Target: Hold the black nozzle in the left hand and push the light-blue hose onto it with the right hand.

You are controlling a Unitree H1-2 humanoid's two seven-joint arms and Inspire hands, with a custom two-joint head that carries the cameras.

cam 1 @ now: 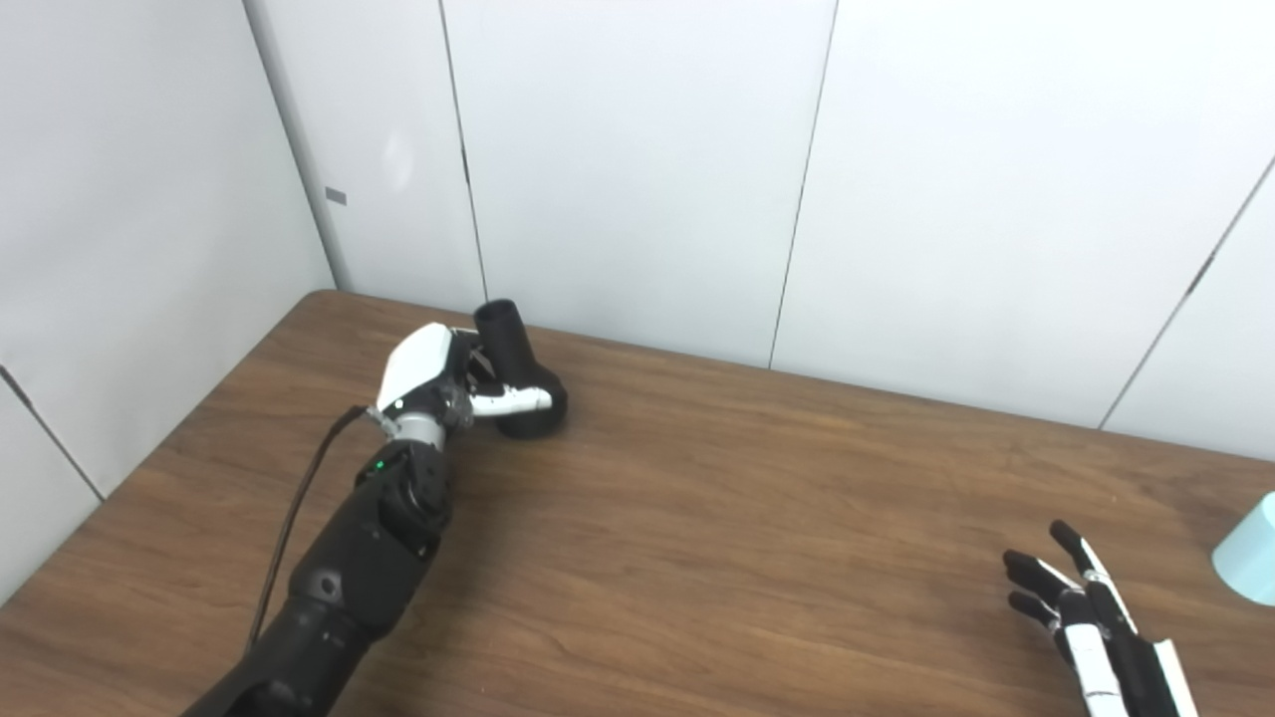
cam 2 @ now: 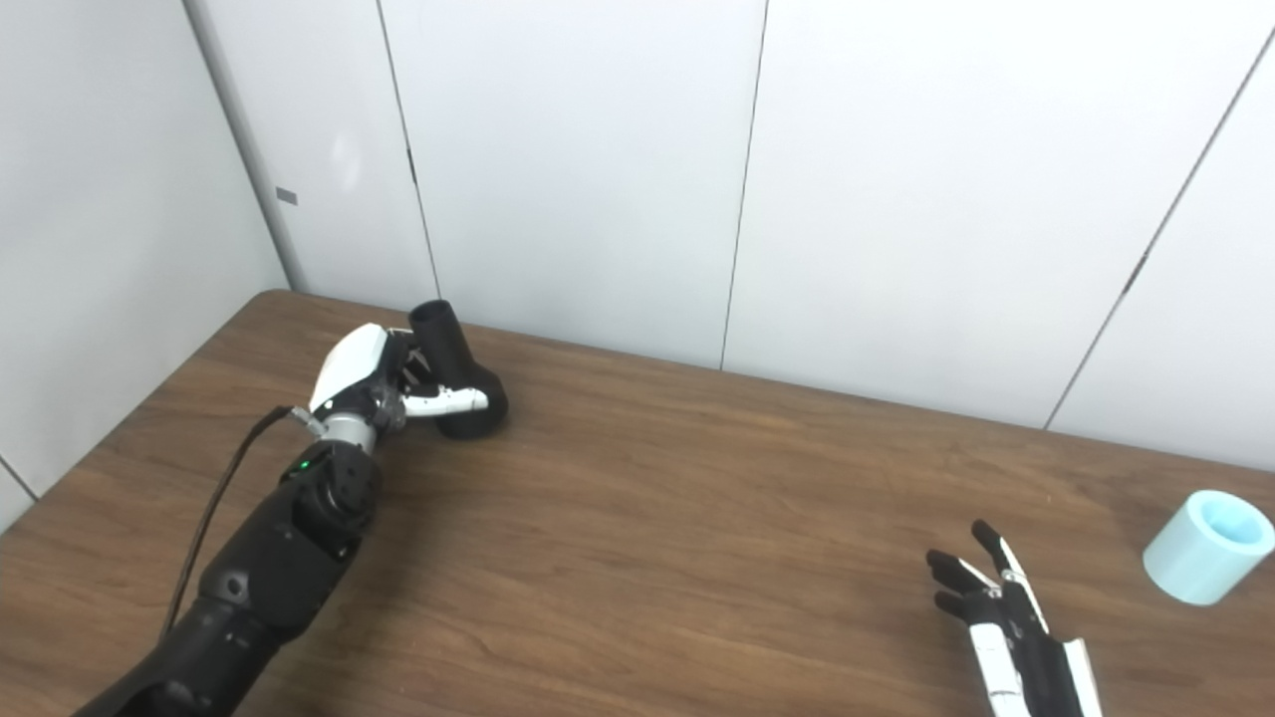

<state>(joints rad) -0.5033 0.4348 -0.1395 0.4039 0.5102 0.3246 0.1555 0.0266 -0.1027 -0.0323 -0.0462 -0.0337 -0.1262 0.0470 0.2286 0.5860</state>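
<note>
The black nozzle [cam 1: 520,373] stands at the far left of the wooden worktop [cam 1: 697,518], close to the white wall panels [cam 1: 637,169] behind it. Its wide rounded base rests on the wood and its narrower tube rises tilted, leaning toward the far left, with the open mouth at the top. The left hand [cam 1: 438,383] is at the nozzle's left side, its white back turned up and its fingers curled toward the tube. The thumb [cam 1: 510,401] lies across the near side of the base, touching it. The hand appears closed around the nozzle, though the fingers behind the tube are hidden. A black cable [cam 1: 299,508] runs from the wrist back along the dark forearm toward the near left edge.

The light-blue hose [cam 2: 1207,546] is a short, stubby cylinder standing upright at the far right of the worktop, its open end facing up. In the left eye view only its edge shows at the picture's border. It is well apart from the nozzle, across the width of the worktop.

The right hand [cam 2: 1001,617] is at the near right, empty, its fingers spread and pointing toward the far side. It sits near the hose but to the left of it, not touching.
</note>
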